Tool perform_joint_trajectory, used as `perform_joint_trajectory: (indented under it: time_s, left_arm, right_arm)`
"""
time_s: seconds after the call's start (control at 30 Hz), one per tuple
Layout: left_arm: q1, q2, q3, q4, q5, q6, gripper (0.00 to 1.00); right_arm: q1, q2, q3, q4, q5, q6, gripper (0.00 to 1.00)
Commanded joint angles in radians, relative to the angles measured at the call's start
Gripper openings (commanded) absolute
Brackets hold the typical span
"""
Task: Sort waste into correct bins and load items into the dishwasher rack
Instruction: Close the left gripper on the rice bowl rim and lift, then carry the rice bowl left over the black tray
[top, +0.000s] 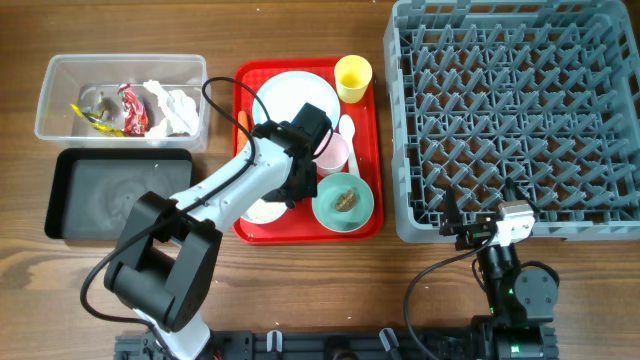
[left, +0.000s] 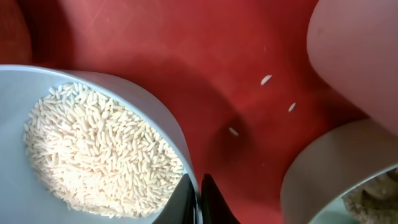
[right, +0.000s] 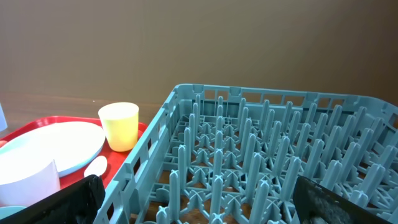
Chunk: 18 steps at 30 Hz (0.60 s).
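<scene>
Of the left claw (left: 200, 200) only the tips show, cut by the bottom edge, pinching the rice bowl (left: 15, 186) rim. That bowl runs off left of the claw, a second bowl (left: 323, 168) off right; the cup (left: 354, 56) above-right is blurred. Overhead, the arm (top: 230, 185) hides those tips.

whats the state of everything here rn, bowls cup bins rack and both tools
rice bowl, holds rice
second bowl, upright, holds brown lump
yellow cup, upright, looks empty
clear tub, holds wrappers and tissue
black tray, nothing visible inside
dishwasher rack, nothing loaded
left tool, shut on rice bowl rim
right tool, open, holding nothing
</scene>
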Motion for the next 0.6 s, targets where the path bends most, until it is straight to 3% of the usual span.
perform_joint_trajectory:
  time_s: [0.0, 0.57]
  left_arm:
    - [0.006, -0.041, 0.025, -0.008, -0.003, 0.026, 0.04]
    - [0.031, -0.193, 0.026, -0.043, -0.003, 0.038, 0.04]
  right_arm:
    - [-0.005, -0.008, -0.001, 0.003, -0.016, -0.01, 1.0]
    - [-0.005, -0.008, -0.001, 0.003, -0.016, -0.01, 1.0]
